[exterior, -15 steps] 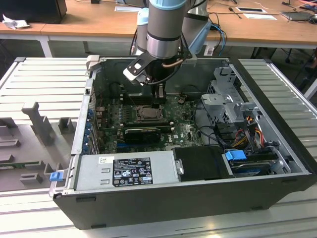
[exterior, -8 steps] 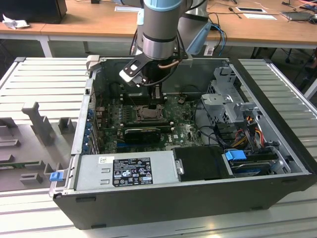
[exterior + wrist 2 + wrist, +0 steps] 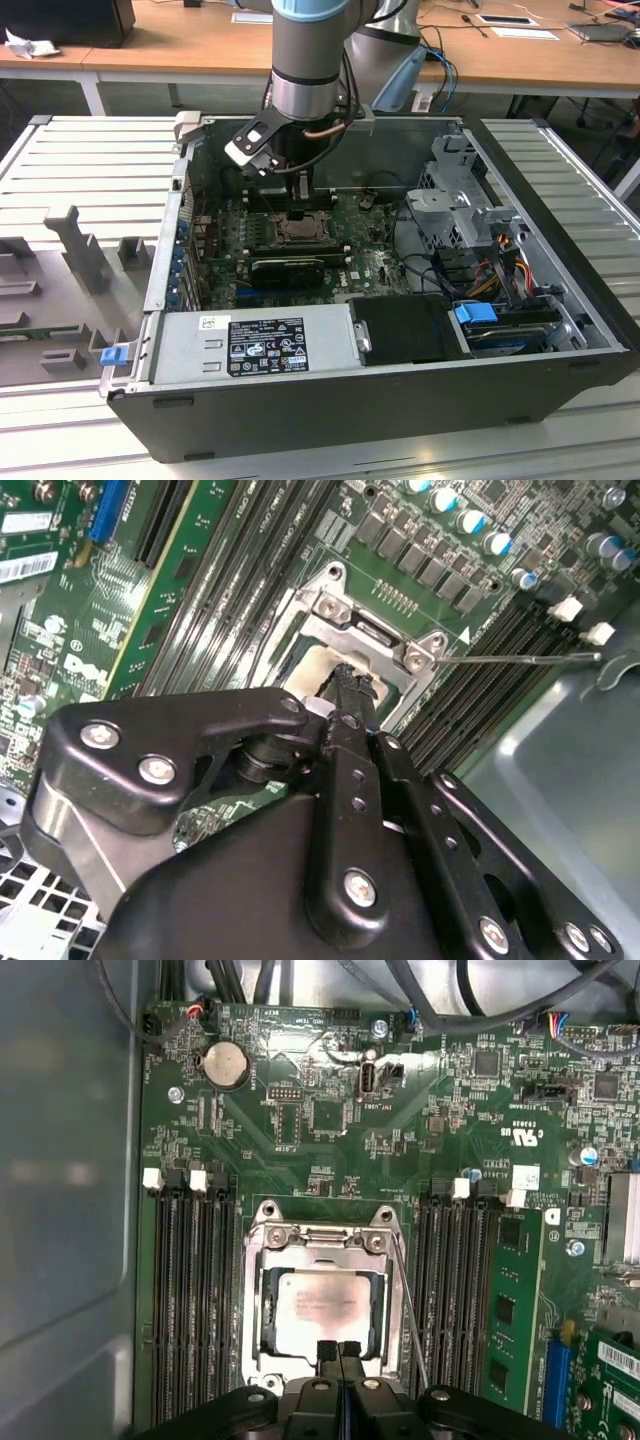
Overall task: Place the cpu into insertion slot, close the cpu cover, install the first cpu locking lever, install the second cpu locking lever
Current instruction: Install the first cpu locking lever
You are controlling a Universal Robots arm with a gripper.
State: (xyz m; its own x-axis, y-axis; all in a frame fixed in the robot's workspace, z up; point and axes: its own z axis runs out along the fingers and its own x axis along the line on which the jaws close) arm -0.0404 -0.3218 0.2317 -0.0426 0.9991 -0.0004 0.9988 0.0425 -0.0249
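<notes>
Claw [image 3: 338,1352] closed, tips together at the edge of the cover [image 3: 322,1258], which lies over the cpu [image 3: 325,1308]; a lever [image 3: 408,1310] stands unlatched beside it

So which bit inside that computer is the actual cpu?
Look into the open computer case, at the green motherboard on its floor. In the first wrist view, the cpu is the pale square chip framed by the silver cpu cover, right at the claw; the memory slots flanking it are long dark strips.
</notes>
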